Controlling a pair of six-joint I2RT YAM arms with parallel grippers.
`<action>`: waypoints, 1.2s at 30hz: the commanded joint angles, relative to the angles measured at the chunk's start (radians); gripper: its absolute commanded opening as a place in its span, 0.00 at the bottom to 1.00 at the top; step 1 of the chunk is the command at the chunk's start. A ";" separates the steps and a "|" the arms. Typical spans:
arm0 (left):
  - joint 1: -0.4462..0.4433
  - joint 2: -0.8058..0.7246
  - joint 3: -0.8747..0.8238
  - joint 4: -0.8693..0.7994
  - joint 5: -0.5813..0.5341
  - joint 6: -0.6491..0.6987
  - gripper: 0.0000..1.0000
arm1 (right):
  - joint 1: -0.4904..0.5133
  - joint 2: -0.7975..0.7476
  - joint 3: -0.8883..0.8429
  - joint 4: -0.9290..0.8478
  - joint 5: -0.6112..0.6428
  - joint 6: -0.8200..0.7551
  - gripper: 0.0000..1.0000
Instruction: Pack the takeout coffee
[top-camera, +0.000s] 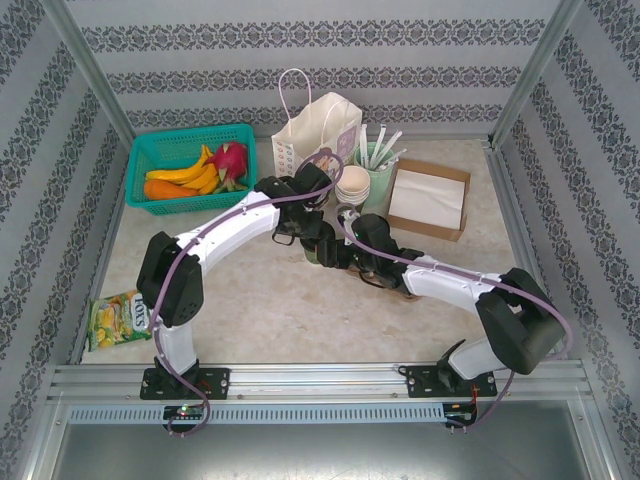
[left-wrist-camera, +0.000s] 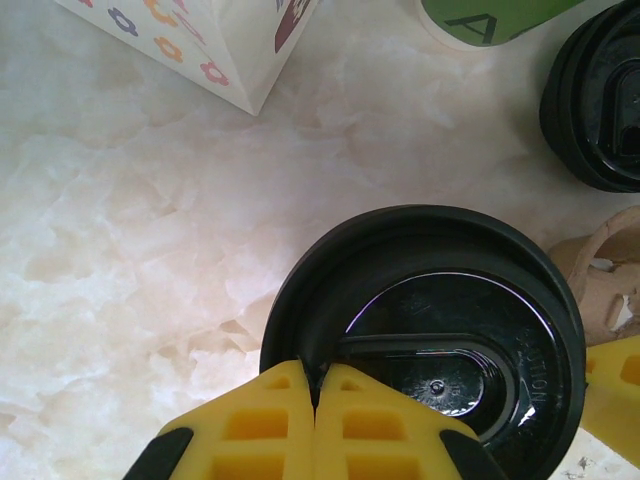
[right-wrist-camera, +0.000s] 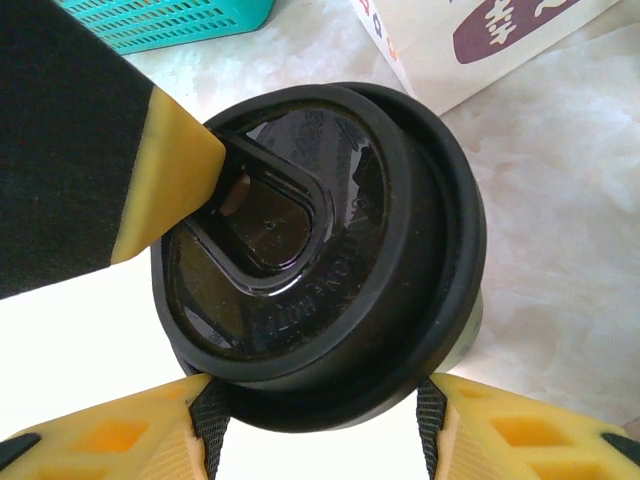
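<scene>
The takeout coffee (top-camera: 318, 252) stands upright in the middle of the table, a green cup under a round black lid (right-wrist-camera: 330, 230). My left gripper (left-wrist-camera: 318, 388) is shut, and its yellow fingertips (right-wrist-camera: 185, 165) rest on the near rim of the lid (left-wrist-camera: 440, 330) from above. My right gripper (right-wrist-camera: 320, 415) straddles the cup just below the lid. Its black pads (right-wrist-camera: 432, 415) are part open, not yet closed on the cup. The cup's lower body is hidden under the lid.
A white paper bag (top-camera: 315, 130) with handles stands behind the cup, with its corner (left-wrist-camera: 220, 45) close by. A second black lid (left-wrist-camera: 600, 100), cream cups (top-camera: 352, 185), a straw tumbler (top-camera: 380, 165), a napkin box (top-camera: 430, 195), a teal fruit basket (top-camera: 145, 150) and a snack packet (top-camera: 120, 318) are around.
</scene>
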 joint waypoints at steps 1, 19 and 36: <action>-0.030 0.126 -0.125 -0.127 0.126 -0.008 0.00 | 0.012 0.098 -0.055 -0.203 0.130 -0.006 0.55; -0.019 0.083 0.101 -0.160 -0.020 0.019 0.00 | -0.119 -0.057 0.067 -0.130 -0.149 0.090 0.64; -0.019 0.086 0.116 -0.155 0.013 0.033 0.00 | -0.198 0.046 0.181 -0.165 -0.258 0.349 0.55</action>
